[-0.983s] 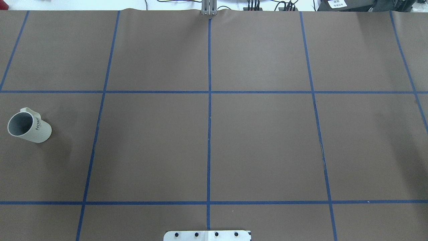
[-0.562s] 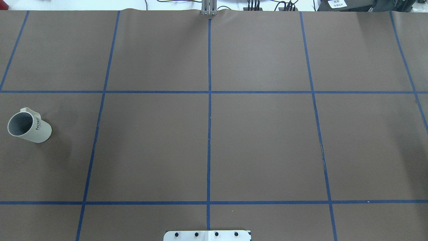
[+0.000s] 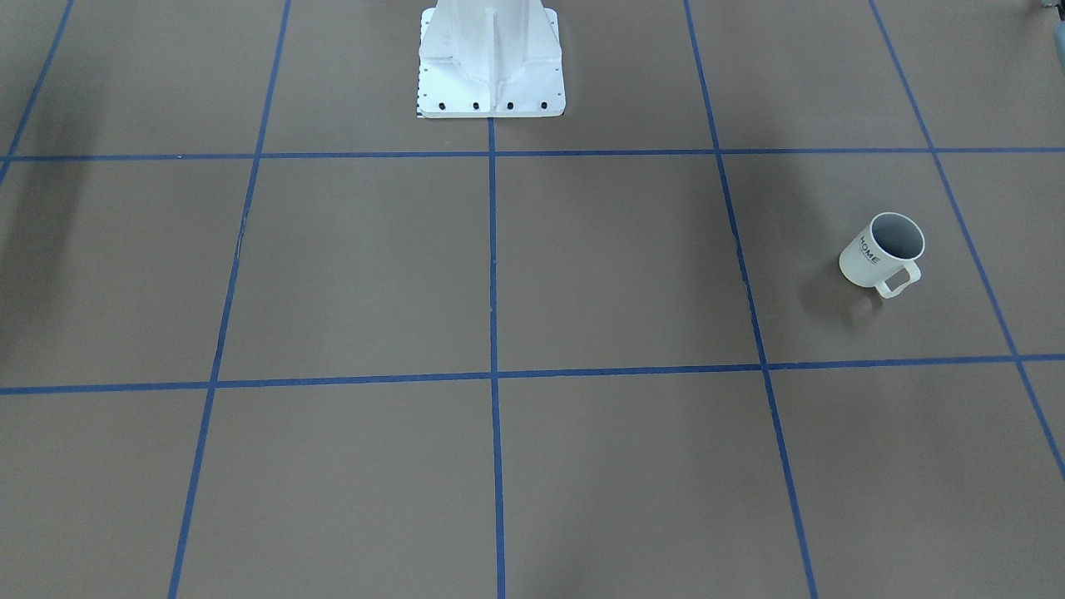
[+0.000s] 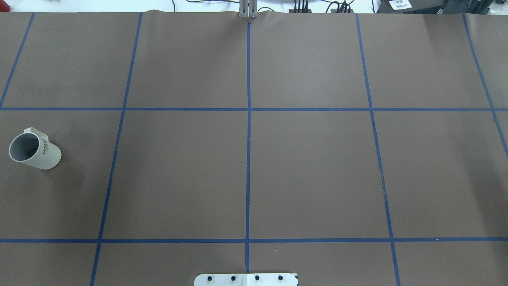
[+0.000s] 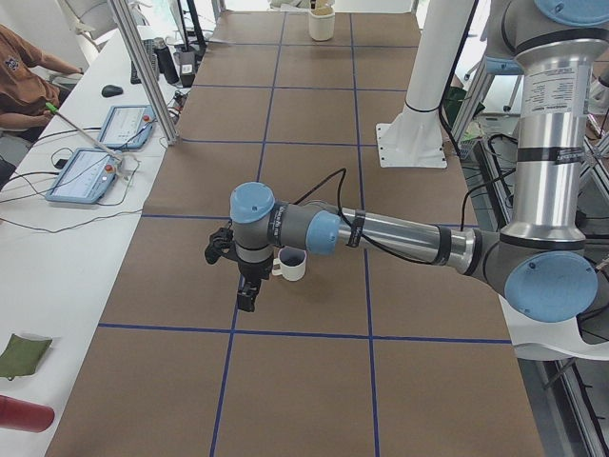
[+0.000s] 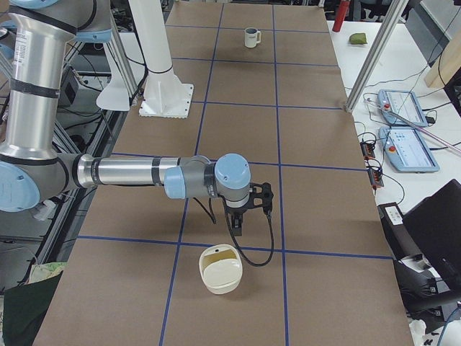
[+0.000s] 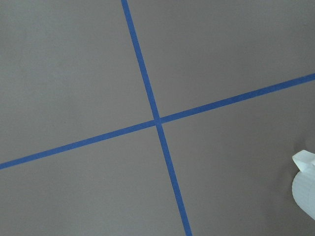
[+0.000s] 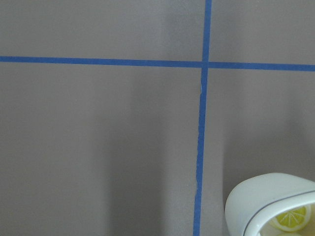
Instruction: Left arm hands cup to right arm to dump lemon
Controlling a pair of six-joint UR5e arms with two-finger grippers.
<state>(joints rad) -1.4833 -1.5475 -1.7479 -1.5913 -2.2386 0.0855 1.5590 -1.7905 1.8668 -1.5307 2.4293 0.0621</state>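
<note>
Off-white cup [image 4: 35,151] is noted upright on the brown table [image 4: 309,167]. Left gripper [image 5: 246,301] is held near the cup; right gripper [image 6: 238,226] and white bowl [image 6: 220,268] are found well apart from it. Finger spread cannot be told for either.

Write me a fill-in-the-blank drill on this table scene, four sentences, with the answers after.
1. The black lettering on the cup reads ____.
2. The cup is not tipped over on the table; it stands ____.
3. The tape lines that grid the table are ____.
4. The slice inside the white bowl is ____.
Missing words: HOME; upright; blue; yellow.
</note>
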